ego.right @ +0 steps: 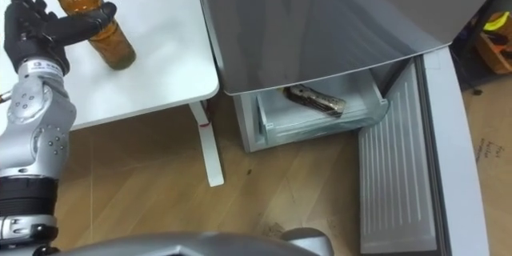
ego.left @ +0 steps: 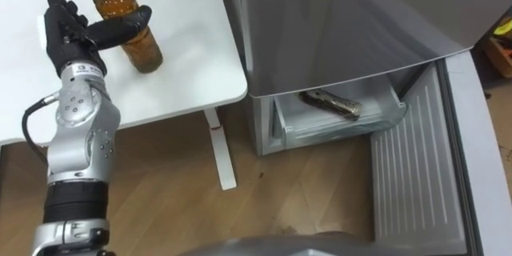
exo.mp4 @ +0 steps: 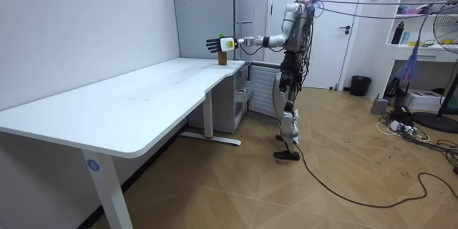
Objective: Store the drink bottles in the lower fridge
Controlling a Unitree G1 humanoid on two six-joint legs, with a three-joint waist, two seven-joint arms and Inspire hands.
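The left robot hand [ego.left: 68, 32] is spread, fingers straight, thumb across the tea bottle [ego.left: 146, 50] standing on the table [ego.left: 192, 64] at 11 o'clock; the fridge drawer [ego.left: 336, 128] gapes at 3 o'clock.

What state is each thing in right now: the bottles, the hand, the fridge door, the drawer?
Tea bottle: upright on the table, cap on.
Left hand: open, fingers straight, thumb across the tea bottle's front.
Lower fridge door: swung open.
Drawer: pulled out.
Second bottle: lying on its side in the drawer.
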